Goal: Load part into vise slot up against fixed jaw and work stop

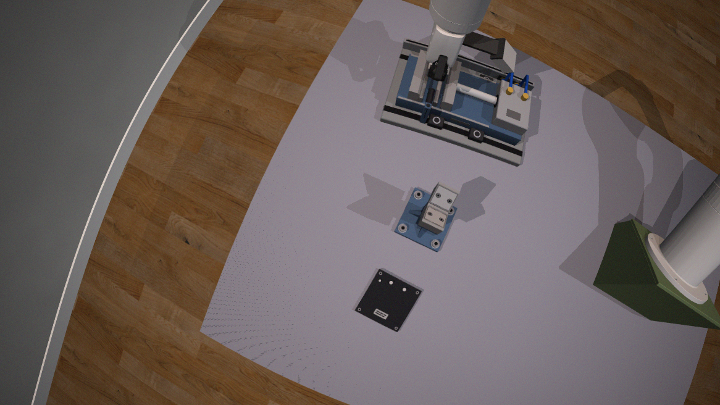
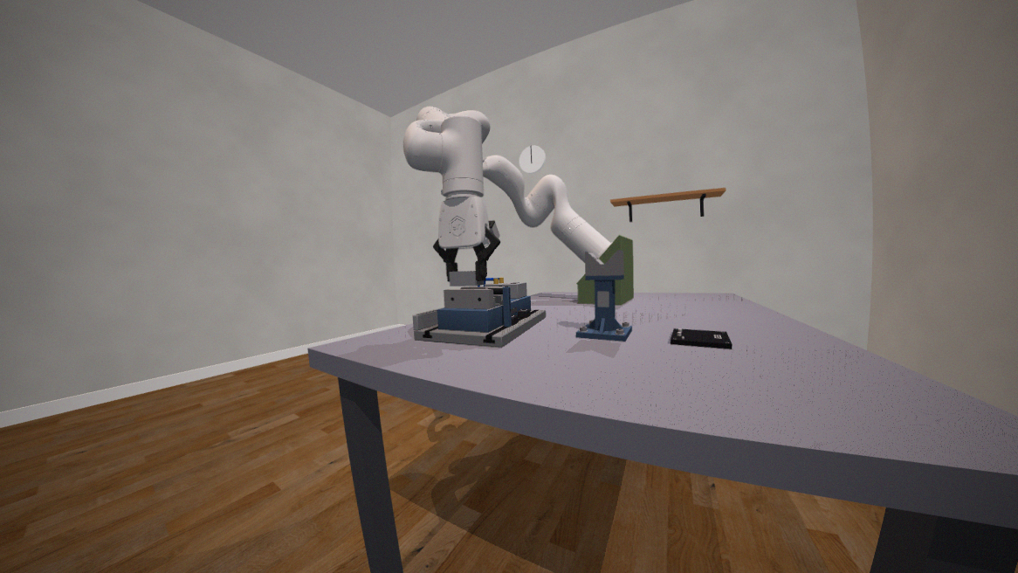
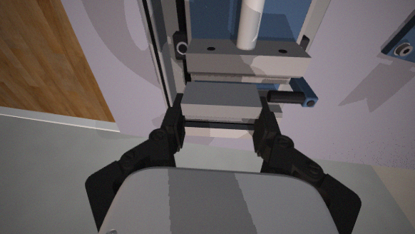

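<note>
Lilac table carries the vise; above its open jaws the gripper is clamped on the part, near the work stop; infeed plate bare.

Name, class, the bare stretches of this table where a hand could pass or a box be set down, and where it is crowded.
Bare: between the V-block and the infeed plate; and from the plate toward the green pedestal. Crowded: the vise, where the pincer holds the part above the jaws beside the work stop.
</note>
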You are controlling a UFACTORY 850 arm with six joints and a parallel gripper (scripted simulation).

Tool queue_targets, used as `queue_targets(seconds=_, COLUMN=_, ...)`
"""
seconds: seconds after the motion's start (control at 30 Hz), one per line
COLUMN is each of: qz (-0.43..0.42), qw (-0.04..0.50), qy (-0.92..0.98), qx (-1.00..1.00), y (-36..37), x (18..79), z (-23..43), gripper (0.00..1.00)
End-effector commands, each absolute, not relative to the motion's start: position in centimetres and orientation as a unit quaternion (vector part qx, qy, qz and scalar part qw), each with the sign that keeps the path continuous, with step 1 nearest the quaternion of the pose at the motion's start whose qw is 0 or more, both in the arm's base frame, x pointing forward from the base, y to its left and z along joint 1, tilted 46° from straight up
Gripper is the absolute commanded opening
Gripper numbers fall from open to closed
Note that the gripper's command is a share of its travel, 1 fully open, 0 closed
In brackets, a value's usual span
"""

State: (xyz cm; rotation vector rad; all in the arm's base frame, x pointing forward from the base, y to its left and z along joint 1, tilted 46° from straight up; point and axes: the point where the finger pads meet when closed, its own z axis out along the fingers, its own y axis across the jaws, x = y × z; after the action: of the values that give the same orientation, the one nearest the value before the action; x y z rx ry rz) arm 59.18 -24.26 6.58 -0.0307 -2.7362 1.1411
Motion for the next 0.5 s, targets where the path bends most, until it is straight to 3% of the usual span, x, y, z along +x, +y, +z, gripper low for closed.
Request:
queue_targets(seconds=0.0, qz=0.384, qw=0.087, qy=-0.919, qx=-0.010, y=-24.24, x=59.27, z=6.63, gripper=0.00)
queue_targets(seconds=0.47, qz=0.384, qw=0.087, qy=-0.919, qx=-0.010, y=-24.39, x=59.23, z=6.48, gripper=0.00)
